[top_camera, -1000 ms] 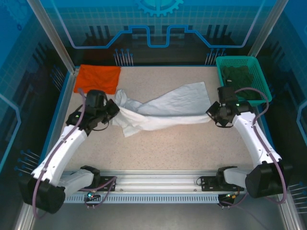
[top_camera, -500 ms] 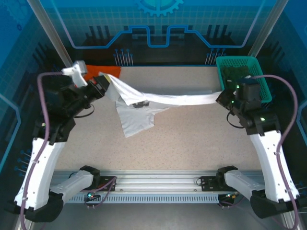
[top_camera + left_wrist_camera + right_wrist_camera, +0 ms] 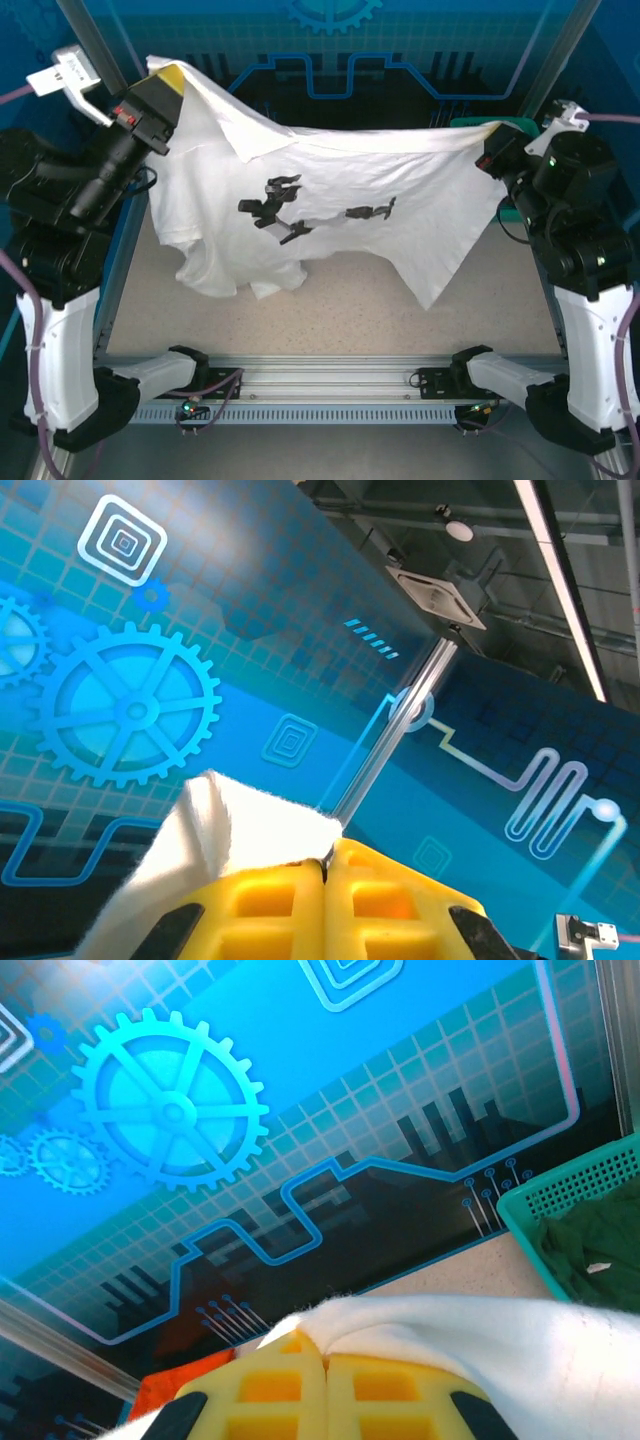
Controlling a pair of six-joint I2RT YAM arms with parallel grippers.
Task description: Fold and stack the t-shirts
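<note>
While left claw [image 3: 172,80] and right claw [image 3: 490,137] pinch the white t-shirt [image 3: 330,195] aloft, right wrist glimpses orange t-shirt [image 3: 163,1387].

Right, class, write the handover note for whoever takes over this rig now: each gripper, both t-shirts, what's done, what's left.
Left gripper: shut on one upper corner of the white t-shirt, raised at far left.
Right gripper: shut on the opposite upper corner, raised at far right.
The white t-shirt hangs spread between them over the table, black marks facing the top camera.
Orange t-shirt: on the table's far side, partly seen from the right wrist; fold state unclear.
Done: white shirt lifted and spread.
Left: lay it flat, fold it, stack both shirts.
</note>
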